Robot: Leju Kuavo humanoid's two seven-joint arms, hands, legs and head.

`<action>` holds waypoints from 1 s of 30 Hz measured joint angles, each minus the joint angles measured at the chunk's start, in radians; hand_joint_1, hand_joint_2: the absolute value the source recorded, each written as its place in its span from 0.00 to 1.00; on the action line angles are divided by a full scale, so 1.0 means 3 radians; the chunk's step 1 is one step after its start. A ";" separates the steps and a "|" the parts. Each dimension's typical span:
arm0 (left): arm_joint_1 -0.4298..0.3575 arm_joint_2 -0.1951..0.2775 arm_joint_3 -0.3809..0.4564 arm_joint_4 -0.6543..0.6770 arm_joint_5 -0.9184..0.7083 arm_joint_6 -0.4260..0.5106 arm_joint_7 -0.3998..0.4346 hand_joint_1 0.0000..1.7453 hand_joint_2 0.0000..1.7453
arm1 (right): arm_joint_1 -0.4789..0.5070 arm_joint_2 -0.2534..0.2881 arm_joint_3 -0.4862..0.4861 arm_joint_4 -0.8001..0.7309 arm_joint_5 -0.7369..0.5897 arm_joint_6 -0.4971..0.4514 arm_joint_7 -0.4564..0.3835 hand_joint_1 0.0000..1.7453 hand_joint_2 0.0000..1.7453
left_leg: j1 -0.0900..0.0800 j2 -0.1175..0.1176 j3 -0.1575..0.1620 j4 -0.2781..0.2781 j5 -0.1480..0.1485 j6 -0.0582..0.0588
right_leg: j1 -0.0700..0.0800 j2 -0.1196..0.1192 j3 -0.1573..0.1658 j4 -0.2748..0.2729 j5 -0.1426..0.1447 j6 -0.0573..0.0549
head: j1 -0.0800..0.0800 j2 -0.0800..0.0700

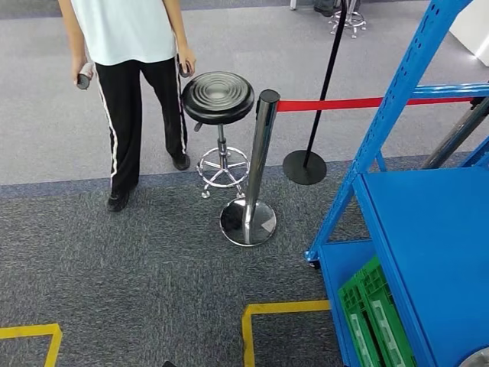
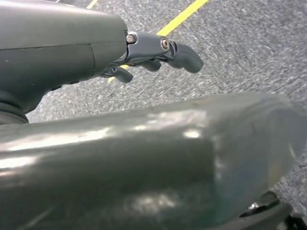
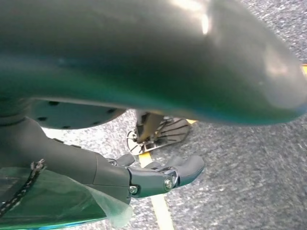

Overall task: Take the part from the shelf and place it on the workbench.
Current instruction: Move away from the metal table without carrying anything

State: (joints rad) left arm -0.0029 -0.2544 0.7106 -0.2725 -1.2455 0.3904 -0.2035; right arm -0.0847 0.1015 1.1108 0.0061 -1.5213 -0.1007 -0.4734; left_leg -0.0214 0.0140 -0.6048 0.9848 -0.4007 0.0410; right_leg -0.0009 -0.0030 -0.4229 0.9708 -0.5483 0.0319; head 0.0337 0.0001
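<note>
Blue shelf stands at the right, a green crate on its lower level; which item is the part I cannot tell. Left hand and right hand hang over carpet, fingers loosely extended, holding nothing.

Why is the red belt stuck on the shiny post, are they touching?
Touching. In the head view the red belt runs straight into the top of the tilted shiny post, with no gap between them.
</note>
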 joint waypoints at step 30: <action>0.0041 -0.0024 0.0171 -0.0045 0.0046 -0.0169 -0.0110 0.00 0.00 | 0.0030 0.0001 0.0069 0.0000 0.0000 -0.0003 -0.0087 0.00 0.00 | 0.0021 -0.0038 0.0259 0.0011 -0.0239 -0.0047 | -0.0030 -0.0008 -0.0262 -0.0037 0.0166 -0.0033 | -0.0028 0.0000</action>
State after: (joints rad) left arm 0.0093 -0.2616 0.7618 -0.2861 -1.2317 0.3399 -0.2366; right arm -0.0757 0.1019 1.1315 0.0061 -1.5213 -0.1018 -0.4995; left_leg -0.0150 0.0026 -0.5270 0.9880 -0.4722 0.0268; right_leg -0.0101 -0.0053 -0.5015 0.9598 -0.4986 0.0221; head 0.0253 0.0000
